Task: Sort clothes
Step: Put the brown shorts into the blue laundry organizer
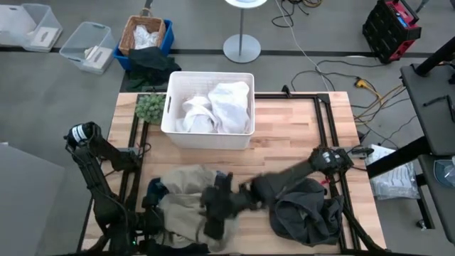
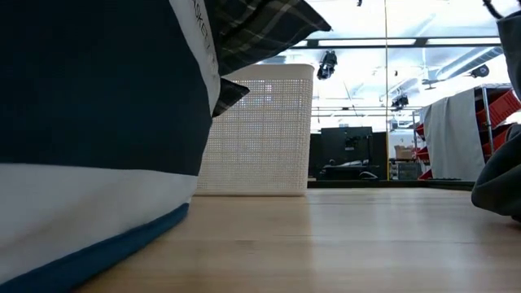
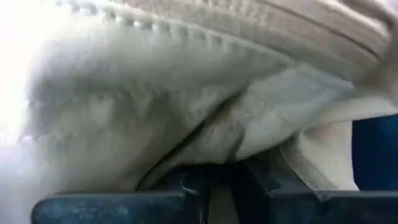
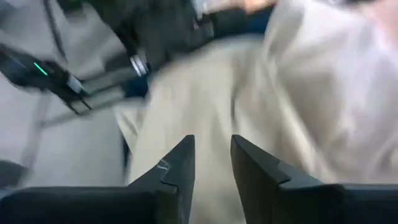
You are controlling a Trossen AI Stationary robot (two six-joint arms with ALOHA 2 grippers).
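On the wooden desk (image 1: 298,142) a white bin (image 1: 208,136) stands at the far middle, holding large white cloth pieces (image 1: 217,105). A small green fuzzy lump (image 1: 150,107) lies just beside the bin's left wall. Behind the desk, on the floor, a wicker basket (image 1: 144,33) with white cloth inside sits in a blue crate.

At the near edge, left of middle, a beige garment (image 1: 183,205) is spread in a rumpled heap, with a bit of blue cloth (image 1: 156,189) showing at its left edge. To the right, near the front right corner, a dark grey garment (image 1: 307,211) lies crumpled. In the low view a plaid shirt (image 2: 252,32) hangs down at the top, in front of the bin.

The right arm reaches from the right side across the grey garment, and its tool (image 1: 214,213) hangs over the beige garment. The right wrist view shows its 2 dark fingers (image 4: 176,167) released, with a narrow gap between them, pointing down at beige cloth; nothing is between them.

The left tool (image 3: 214,190) is at the front left, pressed right up to the beige garment, whose seam and folds fill the left wrist view. That tool is clenched.
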